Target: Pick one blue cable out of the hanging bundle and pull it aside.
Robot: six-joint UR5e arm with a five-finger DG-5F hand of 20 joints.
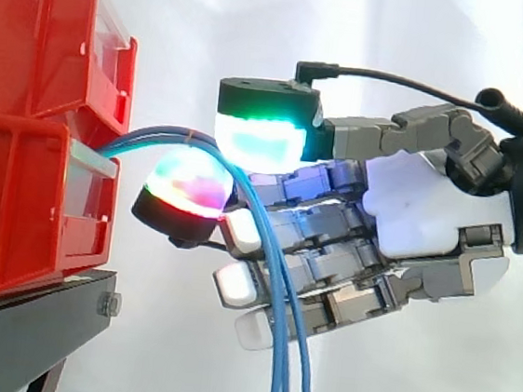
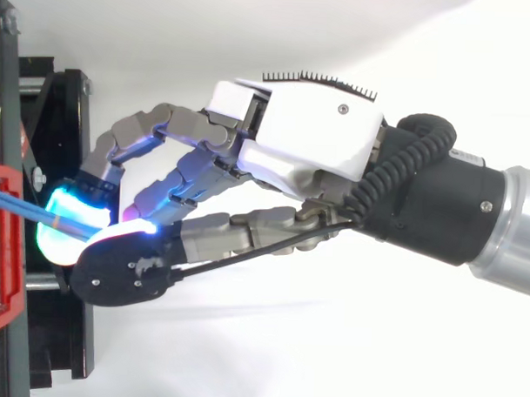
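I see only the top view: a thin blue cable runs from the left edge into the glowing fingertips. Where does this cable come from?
Observer: In the side view, thin blue cables come out of the gap between two stacked red plastic bins.
Operator: And where do they go after the fingertips?
Observer: They arch between two glowing pads of the hand, then hang down past its other fingers.

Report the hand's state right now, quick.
The hand is shut on a blue cable, pinching it between its glowing pads.
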